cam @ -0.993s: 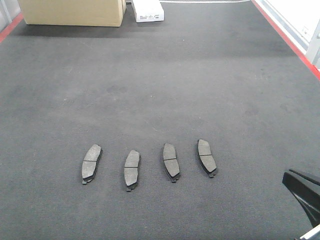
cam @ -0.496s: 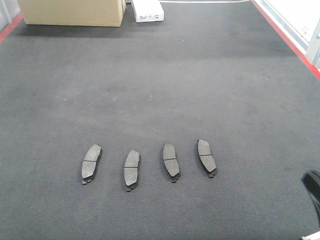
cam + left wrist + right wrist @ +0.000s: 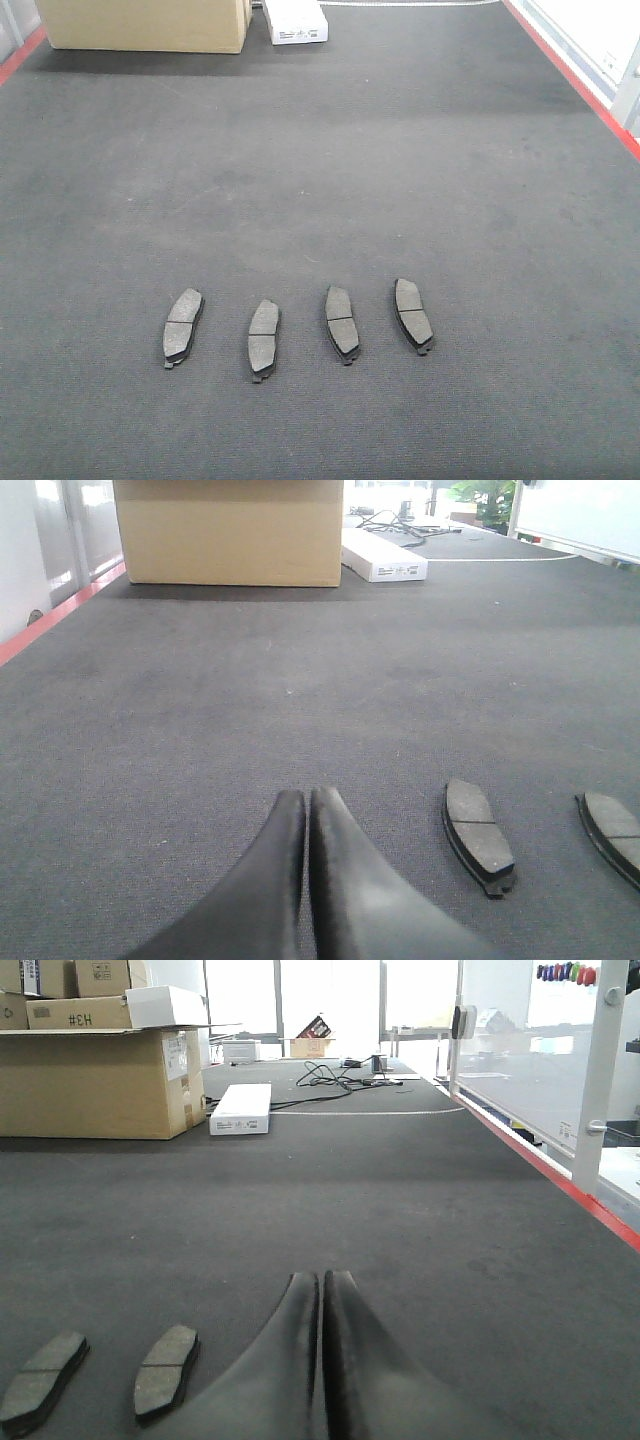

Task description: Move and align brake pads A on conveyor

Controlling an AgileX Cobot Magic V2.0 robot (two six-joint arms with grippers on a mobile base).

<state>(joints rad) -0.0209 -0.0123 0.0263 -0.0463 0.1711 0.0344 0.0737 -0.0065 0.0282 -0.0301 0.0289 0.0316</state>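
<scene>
Several dark grey brake pads A lie in a row across the near part of the conveyor (image 3: pixel 400 150), long sides pointing away from me: one at the far left (image 3: pixel 182 326), then (image 3: pixel 263 338), (image 3: pixel 341 322) and the rightmost (image 3: pixel 412 314). Neither gripper shows in the front view. In the left wrist view my left gripper (image 3: pixel 307 796) is shut with nothing in it, and a brake pad (image 3: pixel 478 834) lies to its right, with another pad (image 3: pixel 612 828) at the frame edge. My right gripper (image 3: pixel 323 1276) is also shut and empty, with two brake pads (image 3: pixel 165 1368) (image 3: pixel 40 1378) to its left.
A cardboard box (image 3: pixel 145 22) and a white carton (image 3: pixel 296 20) stand at the far end of the belt. Red frame edges run along the right side (image 3: pixel 575 85) and far left corner (image 3: pixel 18 55). A clear panel with a metal post (image 3: pixel 600 1080) borders the right.
The black right gripper that showed at the lower right corner of the front view has drawn back out of the frame. The brake pads have not moved.
</scene>
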